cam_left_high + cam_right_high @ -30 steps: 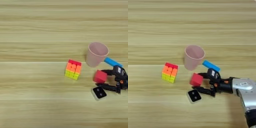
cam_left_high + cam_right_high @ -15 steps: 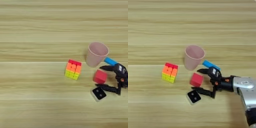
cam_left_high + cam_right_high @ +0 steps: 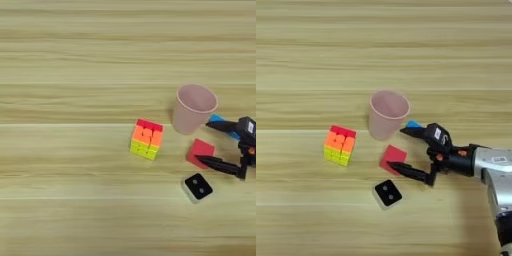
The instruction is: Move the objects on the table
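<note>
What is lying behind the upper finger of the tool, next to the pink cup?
A blue object lies there beside the pink cup. Only parts of it show; the open tool covers some of the rest.

A broad table [image 3: 70,60] of light yellowish wood grain fills the view, long plank lines running left to right. On it, near the middle, sits the puzzle cube [image 3: 146,139], red and orange squares on top, yellow and green low on its near side. To its right, a little farther off, stands a pink cup [image 3: 193,108], upright, mouth open. Nearer than the cup lies the red cube [image 3: 200,151], and nearer still a small black block with a pale edge [image 3: 197,187]. A blue piece [image 3: 414,124] peeks out just right of the cup.
</note>
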`<state>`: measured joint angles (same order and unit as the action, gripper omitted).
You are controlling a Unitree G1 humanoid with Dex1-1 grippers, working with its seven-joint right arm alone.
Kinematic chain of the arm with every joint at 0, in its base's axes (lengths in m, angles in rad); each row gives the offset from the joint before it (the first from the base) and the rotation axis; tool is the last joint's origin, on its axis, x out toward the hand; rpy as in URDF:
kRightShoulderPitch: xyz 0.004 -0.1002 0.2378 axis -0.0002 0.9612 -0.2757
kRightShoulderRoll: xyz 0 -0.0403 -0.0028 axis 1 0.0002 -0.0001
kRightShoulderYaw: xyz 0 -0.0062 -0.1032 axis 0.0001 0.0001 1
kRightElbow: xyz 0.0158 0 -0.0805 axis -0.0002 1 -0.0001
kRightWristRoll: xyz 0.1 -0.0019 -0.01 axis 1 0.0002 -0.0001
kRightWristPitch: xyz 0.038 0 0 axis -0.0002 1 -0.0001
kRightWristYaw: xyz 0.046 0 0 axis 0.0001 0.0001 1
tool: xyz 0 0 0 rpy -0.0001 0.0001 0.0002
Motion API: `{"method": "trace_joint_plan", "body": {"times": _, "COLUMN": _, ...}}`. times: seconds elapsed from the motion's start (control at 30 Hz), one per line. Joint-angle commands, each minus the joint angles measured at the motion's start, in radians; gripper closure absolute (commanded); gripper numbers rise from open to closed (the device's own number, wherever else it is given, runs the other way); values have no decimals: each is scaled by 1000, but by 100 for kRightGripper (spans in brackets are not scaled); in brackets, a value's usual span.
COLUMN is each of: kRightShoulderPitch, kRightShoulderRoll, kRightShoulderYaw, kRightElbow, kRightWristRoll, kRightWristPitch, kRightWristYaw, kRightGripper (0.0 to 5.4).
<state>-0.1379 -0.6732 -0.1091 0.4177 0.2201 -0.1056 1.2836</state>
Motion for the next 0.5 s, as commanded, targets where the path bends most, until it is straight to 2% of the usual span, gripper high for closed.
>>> {"method": "trace_joint_plan", "body": {"times": 0.03, "kRightShoulderPitch": -76, "kRightShoulderRoll": -71, "kRightShoulderYaw": -54, "kRightElbow": -50, "kRightWristRoll": 41, "kRightWristPitch": 16, "kRightWristYaw": -17, "kRightGripper": 4}}
{"method": "trace_joint_plan", "body": {"times": 0.37, "kRightShoulderPitch": -126, "kRightShoulderRoll": -90, "kRightShoulderYaw": -78, "kRightElbow": 22, "kRightWristRoll": 16, "kRightWristPitch": -11, "kRightWristYaw": -58, "kRightGripper": 4}}
{"method": "trace_joint_plan", "body": {"times": 0.5, "kRightShoulderPitch": -165, "kRightShoulderRoll": -97, "kRightShoulderYaw": -79, "kRightElbow": 83, "kRightWristRoll": -18, "kRightWristPitch": -27, "kRightWristYaw": -106, "kRightGripper": 4}}
